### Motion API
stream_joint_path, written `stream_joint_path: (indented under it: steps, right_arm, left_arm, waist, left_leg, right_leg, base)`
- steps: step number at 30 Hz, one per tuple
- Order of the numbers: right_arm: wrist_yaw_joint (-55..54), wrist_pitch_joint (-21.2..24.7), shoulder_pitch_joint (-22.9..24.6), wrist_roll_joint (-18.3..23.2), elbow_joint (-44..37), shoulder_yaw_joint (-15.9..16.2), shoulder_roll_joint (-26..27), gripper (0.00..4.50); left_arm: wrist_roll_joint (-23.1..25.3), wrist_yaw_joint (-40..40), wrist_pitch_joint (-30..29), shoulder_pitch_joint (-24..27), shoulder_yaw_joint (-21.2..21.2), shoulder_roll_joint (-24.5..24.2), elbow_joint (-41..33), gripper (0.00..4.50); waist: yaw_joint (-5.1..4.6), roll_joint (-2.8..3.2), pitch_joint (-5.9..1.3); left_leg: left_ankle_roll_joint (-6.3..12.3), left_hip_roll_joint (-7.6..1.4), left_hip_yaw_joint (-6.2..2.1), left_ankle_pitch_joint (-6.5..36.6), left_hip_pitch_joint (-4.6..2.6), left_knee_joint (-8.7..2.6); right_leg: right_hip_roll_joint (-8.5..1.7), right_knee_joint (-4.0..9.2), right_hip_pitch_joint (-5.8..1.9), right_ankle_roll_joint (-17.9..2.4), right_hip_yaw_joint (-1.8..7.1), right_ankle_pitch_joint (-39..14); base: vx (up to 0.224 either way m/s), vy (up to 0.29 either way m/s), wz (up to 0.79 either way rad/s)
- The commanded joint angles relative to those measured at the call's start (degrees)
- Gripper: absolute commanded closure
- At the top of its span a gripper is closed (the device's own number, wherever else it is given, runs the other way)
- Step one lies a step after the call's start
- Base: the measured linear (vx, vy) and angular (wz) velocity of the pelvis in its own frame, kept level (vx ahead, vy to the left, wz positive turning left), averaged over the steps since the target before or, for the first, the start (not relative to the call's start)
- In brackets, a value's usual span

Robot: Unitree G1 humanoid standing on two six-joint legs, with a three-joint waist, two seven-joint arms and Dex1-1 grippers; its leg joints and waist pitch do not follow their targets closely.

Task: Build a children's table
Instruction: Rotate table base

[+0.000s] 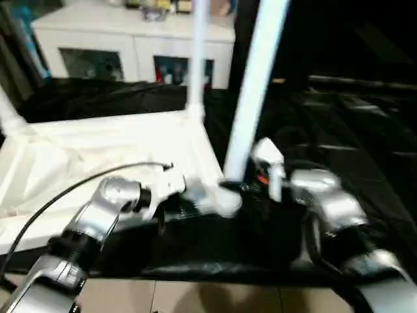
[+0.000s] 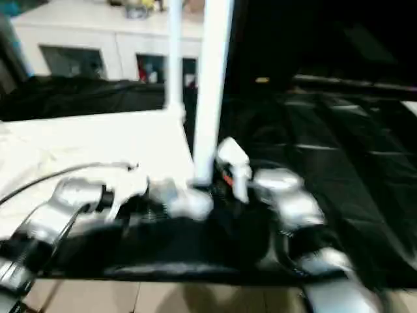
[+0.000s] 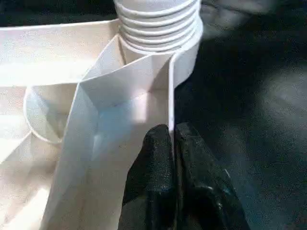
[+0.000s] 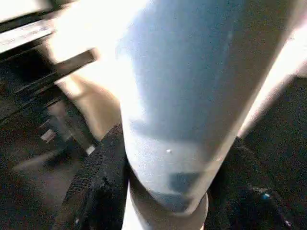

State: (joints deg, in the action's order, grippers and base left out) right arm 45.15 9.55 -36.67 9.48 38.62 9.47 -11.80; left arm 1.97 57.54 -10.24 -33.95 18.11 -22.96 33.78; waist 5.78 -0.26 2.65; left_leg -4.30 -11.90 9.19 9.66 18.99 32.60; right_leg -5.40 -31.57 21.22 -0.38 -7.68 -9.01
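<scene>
The white tabletop (image 1: pixel 78 156) lies underside up on a black cloth. My left gripper (image 3: pixel 172 139) is shut on the thin rim wall (image 3: pixel 170 91) of the tabletop, just beside the near right corner socket (image 3: pixel 158 24), which has ribbed rings. A long white leg (image 1: pixel 254 85) rises steeply from that corner. My right gripper (image 1: pixel 244 186) is shut around the leg's lower end, with a black finger (image 4: pixel 103 182) on each side of the tube (image 4: pixel 182 96). Another leg (image 1: pixel 197 59) stands upright in the far right corner. One more leg (image 1: pixel 10 114) shows at the left edge.
A white cabinet with glass doors (image 1: pixel 130 39) stands behind the work. The black cloth (image 1: pixel 339 130) spreads to the right of the tabletop. A black cable (image 1: pixel 52 195) runs over my left forearm. Tan floor (image 1: pixel 195 300) shows along the near edge.
</scene>
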Motion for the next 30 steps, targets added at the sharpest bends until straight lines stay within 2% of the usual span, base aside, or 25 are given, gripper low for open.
stream_joint_path:
  steps: [1, 2, 3, 4, 5, 6, 7, 8, 9, 10, 11, 12, 13, 14, 15, 19, 20, 22, 25, 26, 28, 29, 30]
  right_arm:
    - [-8.39, 4.24, 2.76, -4.74, 8.63, -0.45, -1.03, 2.64]
    - [-12.76, 4.73, 1.70, -4.41, 10.61, -1.66, 0.53, 2.64]
    - [-16.35, 5.00, 0.65, -4.12, 12.57, -2.50, 2.02, 2.64]
    - [-19.70, 5.25, -0.34, -3.99, 14.42, -3.08, 3.31, 2.64]
    - [-22.52, 5.42, -1.33, -3.74, 16.35, -3.58, 4.47, 2.64]
    - [-25.42, 6.00, -2.57, -3.15, 18.86, -4.20, 6.03, 2.64]
    - [-25.42, 6.00, -2.57, -3.15, 18.86, -4.20, 6.03, 2.64]
    - [-27.87, 6.20, -3.92, -2.40, 21.68, -5.00, 7.66, 2.64]
    - [-29.57, 6.50, -4.93, -1.98, 23.76, -5.40, 8.92, 2.64]
    - [-30.34, 6.46, -5.34, -2.03, 24.60, -5.58, 9.39, 2.64]
    - [-31.05, 6.41, -5.71, -2.08, 25.37, -5.74, 9.83, 2.64]
    - [-32.42, 6.50, -6.44, -2.17, 26.60, -6.20, 10.68, 2.64]
    - [-32.81, 6.64, -6.75, -2.30, 26.91, -6.26, 11.04, 2.64]
    - [-33.15, 6.76, -7.01, -2.41, 27.18, -6.31, 11.35, 2.64]
    - [-33.31, 6.82, -7.19, -2.44, 27.41, -6.41, 11.52, 2.64]
    - [-34.08, 7.14, -8.66, -2.60, 29.45, -7.22, 12.41, 2.64]
    - [-34.16, 6.88, -8.99, -2.86, 30.00, -7.22, 12.42, 2.64]
    - [-33.65, 5.94, -9.83, -3.61, 31.04, -7.01, 12.44, 2.64]
    - [-32.04, 3.99, -10.39, -3.30, 30.99, -7.42, 12.58, 2.64]
    - [-30.50, 3.20, -10.93, -2.06, 30.67, -8.59, 12.68, 2.64]
    - [-29.96, 2.72, -11.16, -1.53, 30.49, -9.09, 12.68, 2.64]
    - [-29.58, 2.38, -11.53, -1.25, 30.53, -9.57, 12.61, 2.29]
    - [-29.30, 2.18, -11.76, -1.13, 30.51, -9.75, 12.54, 2.29]
  left_arm:
    - [-0.48, -3.21, -1.69, -3.46, -2.67, 0.88, -0.23, 4.50]
    - [-0.05, -6.81, -3.88, -5.27, -3.27, 2.37, 2.09, 4.50]
    - [0.30, -10.27, -6.12, -6.98, -3.87, 3.89, 4.48, 4.50]
    - [0.49, -13.28, -7.91, -8.36, -4.44, 5.28, 6.66, 4.50]
    - [0.83, -15.71, -8.81, -9.46, -4.68, 6.41, 8.68, 4.50]
    - [1.46, -17.93, -9.61, -10.41, -4.44, 7.67, 10.60, 4.50]
    - [1.46, -17.93, -9.61, -10.41, -4.44, 7.67, 10.60, 4.50]
    - [2.04, -20.08, -10.07, -11.23, -4.31, 9.02, 12.36, 4.50]
    - [2.42, -21.44, -10.41, -11.73, -4.12, 10.06, 13.41, 4.50]
    - [2.61, -21.90, -10.62, -11.91, -4.05, 10.49, 13.74, 4.50]
    - [2.77, -22.32, -10.80, -12.07, -3.99, 10.88, 14.05, 4.50]
    - [3.16, -22.95, -11.10, -12.23, -3.64, 11.51, 14.31, 4.50]
    - [3.23, -22.94, -11.25, -12.18, -3.48, 11.72, 14.25, 4.50]
    - [3.28, -22.94, -11.37, -12.15, -3.34, 11.89, 14.19, 4.50]
    - [3.30, -22.98, -11.41, -12.20, -3.27, 11.98, 14.30, 4.50]
    - [3.26, -22.54, -11.24, -12.43, -2.82, 12.06, 15.36, 4.50]
    - [3.25, -22.50, -11.06, -12.42, -2.81, 11.99, 15.65, 4.50]
    - [3.28, -22.44, -10.79, -12.51, -2.93, 12.04, 16.19, 4.50]
    - [3.27, -21.94, -10.64, -12.42, -3.02, 12.06, 16.10, 4.50]
    - [3.20, -21.45, -10.40, -12.29, -3.03, 12.01, 15.89, 4.50]
    - [3.15, -21.22, -10.34, -12.23, -3.00, 11.96, 15.77, 4.50]
    - [3.15, -21.06, -10.12, -12.18, -3.00, 11.92, 15.73, 4.50]
    - [3.15, -20.98, -9.98, -12.16, -3.01, 11.88, 15.71, 4.50]
  waist:
    - [-1.43, 2.20, -1.72]
    - [-1.62, 2.55, -1.71]
    - [0.23, 3.84, -1.94]
    - [0.24, 1.42, -1.71]
    - [-0.06, -0.30, -0.63]
    - [-0.10, -1.34, -1.13]
    - [-0.08, -1.52, -1.49]
    - [0.47, 0.18, -1.86]
    - [0.06, 0.82, -2.26]
    - [-0.13, 1.35, -2.51]
    - [-0.17, 1.32, -2.56]
    - [-0.08, 1.25, -2.50]
    - [-0.08, 1.14, -2.33]
    - [-0.19, 0.78, -2.22]
    - [-0.19, 1.04, -2.15]
    - [-0.52, 0.95, -2.29]
    - [-0.54, 0.69, -2.28]
    - [-0.54, 0.75, -2.12]
    - [-0.83, 0.85, -1.77]
    - [-1.04, 0.96, -1.71]
    - [-1.13, 1.11, -1.70]
    - [-1.22, 1.21, -1.61]
    - [-1.24, 1.20, -1.62]
  left_leg:
    - [-2.83, -2.21, -1.98, 42.06, -2.30, -5.01]
    - [-2.98, -3.30, -2.44, 45.74, -0.99, -6.60]
    - [-3.61, -5.03, -2.14, 51.99, 3.02, -10.90]
    - [-3.23, -3.43, -0.57, 48.97, -0.34, -10.30]
    - [-4.73, 0.82, -0.56, 38.94, -5.36, -1.59]
    - [-3.45, 2.02, -0.34, 29.83, -5.58, 2.21]
    - [-1.78, 1.17, -1.56, 17.86, -0.30, 0.84]
    - [-2.86, -0.30, -2.14, 18.35, 2.33, -3.23]
    - [-4.07, -0.75, -2.60, 21.13, 2.27, -3.78]
    - [-4.97, -1.16, -2.98, 25.41, 1.48, -4.33]
    - [-5.00, -1.17, -2.98, 26.95, 1.12, -4.48]
    - [-4.80, -1.12, -2.69, 28.16, 0.23, -4.41]
    - [-4.42, -1.11, -2.56, 28.77, 0.06, -4.50]
    - [-4.23, -1.12, -2.42, 29.02, 0.21, -4.62]
    - [-4.18, -1.10, -2.47, 29.90, 0.25, -4.70]
    - [-4.16, -1.13, -2.63, 32.31, -0.01, -4.95]
    - [-4.00, -1.17, -2.58, 32.15, 0.00, -5.07]
    - [-3.83, -1.07, -2.44, 32.53, -0.29, -4.94]
    - [-3.78, -0.97, -2.58, 35.46, -0.74, -4.84]
    - [-3.57, -1.01, -2.66, 36.98, -1.03, -4.88]
    - [-3.24, -1.19, -2.74, 38.30, -1.38, -5.09]
    - [-3.04, -1.32, -2.70, 39.54, -1.78, -5.37]
    - [-2.94, -1.35, -2.75, 39.67, -1.78, -5.43]
  right_leg:
    - [-2.42, 6.71, -0.86, -0.35, -1.29, -38.83]
    - [-2.04, 4.33, -2.42, -1.29, -1.18, -33.75]
    - [-1.32, -5.48, -5.33, -4.84, 1.35, -16.16]
    - [-1.15, -4.67, -1.88, -5.01, 3.84, -18.13]
    - [-5.08, 6.16, 4.23, -3.62, 3.67, -48.93]
    - [-6.71, 8.11, 4.40, -1.84, 3.27, -57.68]
    - [-8.22, 6.53, -0.76, 0.48, 2.84, -58.82]
    - [-5.91, 4.57, -2.57, 0.54, 2.02, -48.66]
    - [-5.25, 4.13, -2.79, 0.26, 1.41, -44.21]
    - [-4.93, 3.73, -2.17, -1.73, 1.64, -36.00]
    - [-4.81, 3.67, -1.90, -2.88, 1.77, -34.15]
    - [-4.78, 3.95, -1.26, -4.56, 2.20, -31.63]
    - [-4.72, 3.75, -0.97, -5.81, 2.41, -30.97]
    - [-4.70, 3.84, -1.03, -5.76, 2.47, -31.49]
    - [-4.80, 3.91, -1.11, -5.33, 2.43, -32.93]
    - [-4.84, 4.48, -1.28, -3.70, 2.08, -34.33]
    - [-4.86, 4.59, -1.20, -3.71, 2.13, -33.97]
    - [-4.96, 4.85, -0.79, -3.66, 2.20, -35.25]
    - [-4.91, 5.62, -0.60, -2.15, 1.39, -38.72]
    - [-4.77, 5.88, -0.64, -1.48, 0.96, -39.42]
    - [-4.71, 6.03, -0.90, -1.19, 0.51, -38.93]
    - [-4.47, 6.20, -1.01, -1.08, 0.19, -38.38]
    - [-4.53, 6.16, -1.10, -1.09, 0.19, -38.03]
  base:
    - [0.000, 0.000, 0.00]
    - [0.000, 0.000, 0.00]
    - [-0.103, 0.036, -0.04]
    - [0.000, 0.000, 0.00]
    - [0.000, 0.000, 0.00]
    - [0.013, -0.063, -0.02]
    - [0.026, 0.015, -0.39]
    - [0.026, 0.015, -0.39]
    - [0.058, 0.048, -0.38]
    - [0.000, 0.000, 0.00]
    - [0.000, 0.000, 0.00]
    - [0.000, 0.000, 0.00]
    - [0.000, 0.000, 0.00]
    - [0.000, 0.000, 0.00]
    - [0.000, 0.000, 0.00]
    - [0.000, 0.000, 0.00]
    - [0.000, 0.000, 0.00]
    - [0.000, 0.000, 0.00]
    - [0.000, 0.000, 0.00]
    - [0.000, 0.000, 0.00]
    - [0.000, 0.000, 0.00]
    - [0.000, 0.000, 0.00]
    - [0.000, 0.000, 0.00]
